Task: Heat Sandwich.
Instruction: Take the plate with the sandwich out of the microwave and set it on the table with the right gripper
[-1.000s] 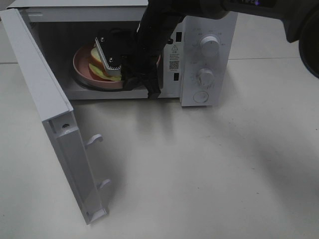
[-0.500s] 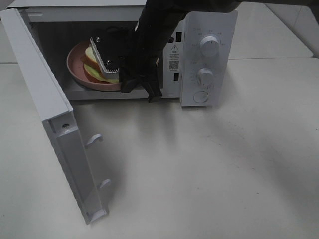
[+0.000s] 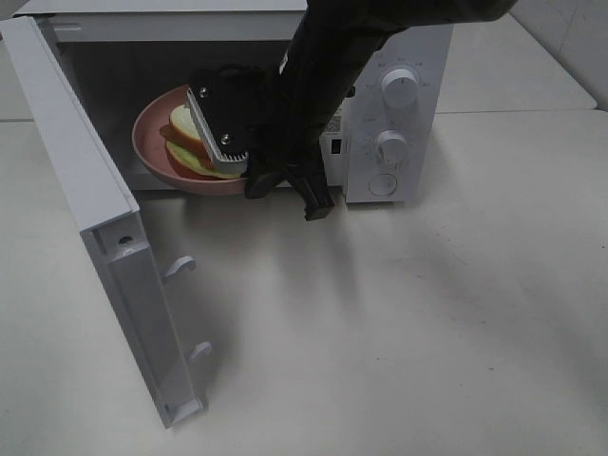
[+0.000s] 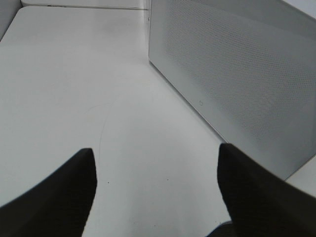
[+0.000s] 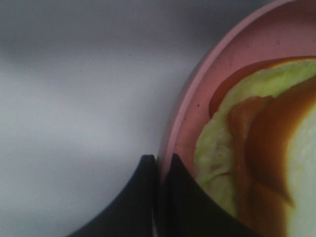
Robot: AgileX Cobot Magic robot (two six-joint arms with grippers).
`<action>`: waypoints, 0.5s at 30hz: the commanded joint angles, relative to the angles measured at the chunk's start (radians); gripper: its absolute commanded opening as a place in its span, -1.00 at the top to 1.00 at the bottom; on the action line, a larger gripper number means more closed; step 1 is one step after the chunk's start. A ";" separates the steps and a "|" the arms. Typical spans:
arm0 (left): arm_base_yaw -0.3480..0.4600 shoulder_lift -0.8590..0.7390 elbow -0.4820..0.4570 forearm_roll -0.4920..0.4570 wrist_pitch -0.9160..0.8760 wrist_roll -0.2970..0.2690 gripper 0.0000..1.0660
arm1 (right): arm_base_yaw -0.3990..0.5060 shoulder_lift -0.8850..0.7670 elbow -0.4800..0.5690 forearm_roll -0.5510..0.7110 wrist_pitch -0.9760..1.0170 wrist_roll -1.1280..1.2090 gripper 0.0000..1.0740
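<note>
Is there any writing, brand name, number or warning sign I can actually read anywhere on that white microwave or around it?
No text is legible.
White microwave oven front panel: small dark stickers beside the black arm, too small and blurred to read.
Marks around the two round white dials: too faint to read.
Wrist views: no text.

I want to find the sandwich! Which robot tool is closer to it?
The right tool: it pinches the pink plate's rim beside the sandwich. The left tool hangs open to the left of the microwave's open door, away from it.
</note>
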 commanded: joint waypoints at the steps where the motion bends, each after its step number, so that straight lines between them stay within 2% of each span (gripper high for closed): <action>1: -0.004 -0.006 0.001 -0.003 -0.013 0.001 -0.24 | 0.012 -0.044 0.057 -0.001 -0.050 0.005 1.00; 15: -0.004 -0.006 0.001 -0.003 -0.013 0.001 -0.24 | 0.063 -0.182 0.265 0.006 -0.110 0.006 1.00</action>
